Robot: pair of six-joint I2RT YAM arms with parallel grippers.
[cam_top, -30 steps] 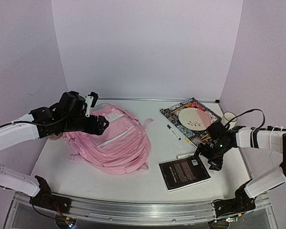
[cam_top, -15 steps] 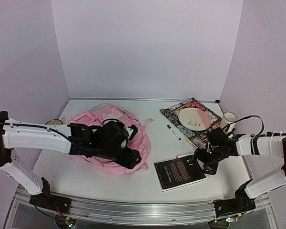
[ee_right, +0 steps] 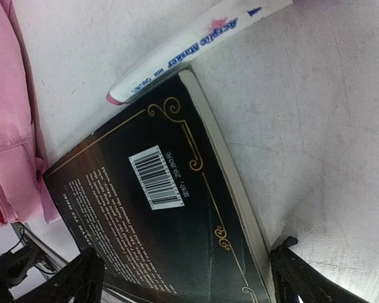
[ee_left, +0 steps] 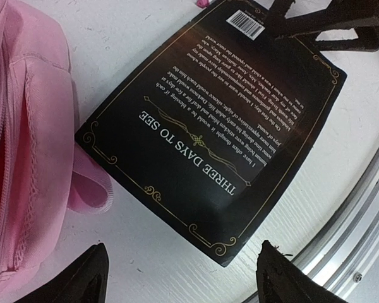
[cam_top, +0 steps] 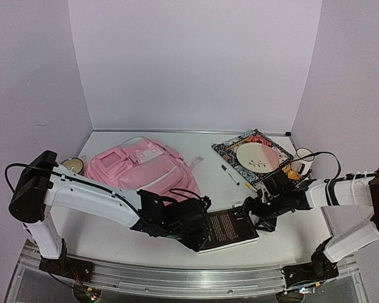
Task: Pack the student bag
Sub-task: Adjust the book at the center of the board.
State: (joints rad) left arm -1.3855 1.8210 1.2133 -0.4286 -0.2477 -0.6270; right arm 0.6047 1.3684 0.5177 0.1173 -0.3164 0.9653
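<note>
The pink student bag [cam_top: 145, 172] lies at the left middle of the table; its edge shows in the left wrist view [ee_left: 19, 158] and the right wrist view [ee_right: 12, 126]. A black book [cam_top: 232, 226] lies flat, back cover up, just right of the bag's front corner, and shows in both wrist views [ee_left: 208, 126] [ee_right: 177, 208]. My left gripper [cam_top: 199, 235] [ee_left: 183, 278] is open and empty over the book's near left corner. My right gripper [cam_top: 248, 211] [ee_right: 186, 281] is open, with its fingers either side of the book's barcode corner.
A white marker [ee_right: 189, 50] lies against the book's far edge. A blue-capped pen [cam_top: 229, 175] lies farther back. A patterned book with a plate [cam_top: 256, 156] and a cup [cam_top: 302, 160] stand at the back right. A tape roll [cam_top: 72, 165] sits left of the bag. The table's metal front rail [ee_left: 366, 208] is close.
My left arm swung from over the bag to the book. The book slid left toward the bag, and my right gripper followed it left.
</note>
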